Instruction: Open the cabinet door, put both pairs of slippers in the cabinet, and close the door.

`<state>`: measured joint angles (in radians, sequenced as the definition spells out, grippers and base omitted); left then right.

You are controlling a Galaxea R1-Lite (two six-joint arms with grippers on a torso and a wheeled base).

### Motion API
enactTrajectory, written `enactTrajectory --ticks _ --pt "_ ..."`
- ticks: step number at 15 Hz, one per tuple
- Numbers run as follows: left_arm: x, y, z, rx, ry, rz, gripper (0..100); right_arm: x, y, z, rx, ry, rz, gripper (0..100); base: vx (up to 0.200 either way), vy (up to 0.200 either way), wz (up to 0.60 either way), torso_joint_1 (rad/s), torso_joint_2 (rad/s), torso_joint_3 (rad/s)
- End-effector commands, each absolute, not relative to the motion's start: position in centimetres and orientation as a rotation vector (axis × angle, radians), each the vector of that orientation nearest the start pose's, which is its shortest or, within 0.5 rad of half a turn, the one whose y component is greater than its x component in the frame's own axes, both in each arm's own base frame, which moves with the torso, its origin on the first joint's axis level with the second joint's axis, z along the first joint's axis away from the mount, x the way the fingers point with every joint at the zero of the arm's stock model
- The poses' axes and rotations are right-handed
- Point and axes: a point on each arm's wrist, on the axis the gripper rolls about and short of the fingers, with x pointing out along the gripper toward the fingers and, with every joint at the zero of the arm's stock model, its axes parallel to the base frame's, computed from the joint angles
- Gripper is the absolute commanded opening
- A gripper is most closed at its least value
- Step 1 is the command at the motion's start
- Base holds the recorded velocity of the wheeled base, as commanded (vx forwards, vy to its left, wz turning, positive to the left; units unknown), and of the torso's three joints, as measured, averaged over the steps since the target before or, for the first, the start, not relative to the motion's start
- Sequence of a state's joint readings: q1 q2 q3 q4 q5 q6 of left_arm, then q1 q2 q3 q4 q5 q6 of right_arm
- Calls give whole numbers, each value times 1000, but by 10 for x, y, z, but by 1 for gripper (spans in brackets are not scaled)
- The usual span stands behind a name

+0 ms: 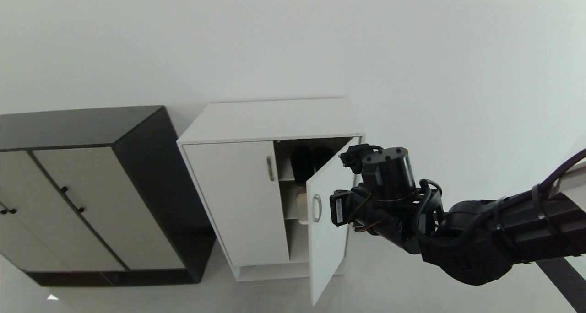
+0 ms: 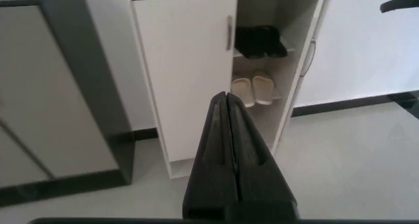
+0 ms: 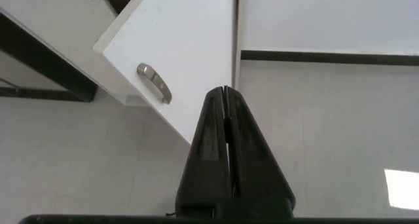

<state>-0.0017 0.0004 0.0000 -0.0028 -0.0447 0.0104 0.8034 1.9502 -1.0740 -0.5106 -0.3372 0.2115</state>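
Observation:
A white two-door cabinet (image 1: 270,121) stands against the wall. Its left door (image 1: 238,198) is shut, and its right door (image 1: 327,221) stands partly open with a metal handle (image 1: 317,208). Inside, black slippers (image 2: 260,40) lie on the upper shelf and pale slippers (image 2: 254,90) on the shelf below. My right gripper (image 3: 226,96) is shut and empty, its tip close against the outer face of the right door (image 3: 177,60), beside the handle (image 3: 154,82). My left gripper (image 2: 227,101) is shut and empty, well back from the cabinet front.
A larger dark cabinet (image 1: 82,185) with pale doors stands to the left of the white one. Pale floor (image 2: 347,165) lies open in front of both. A dark baseboard (image 3: 327,56) runs along the wall to the right.

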Motion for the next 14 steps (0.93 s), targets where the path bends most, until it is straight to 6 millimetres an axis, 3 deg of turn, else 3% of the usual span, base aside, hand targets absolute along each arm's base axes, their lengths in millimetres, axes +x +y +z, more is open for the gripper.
enactTrajectory --ticks 1,7,11,14 --pt "-23 -1 76 11 -2 -46 0 266 265 156 7 356 425 0 0 0 0 0 0 0" --pt "-23 -1 76 11 -3 -46 0 265 259 145 -52 357 421 0 0 0 0 0 0 0" --pt "-23 -1 76 11 -2 -46 0 263 237 129 -110 348 524 0 0 0 0 0 0 0" --pt "-23 -1 76 12 -2 -46 0 265 236 127 -105 339 531 0 200 0 0 -4 -1 1"
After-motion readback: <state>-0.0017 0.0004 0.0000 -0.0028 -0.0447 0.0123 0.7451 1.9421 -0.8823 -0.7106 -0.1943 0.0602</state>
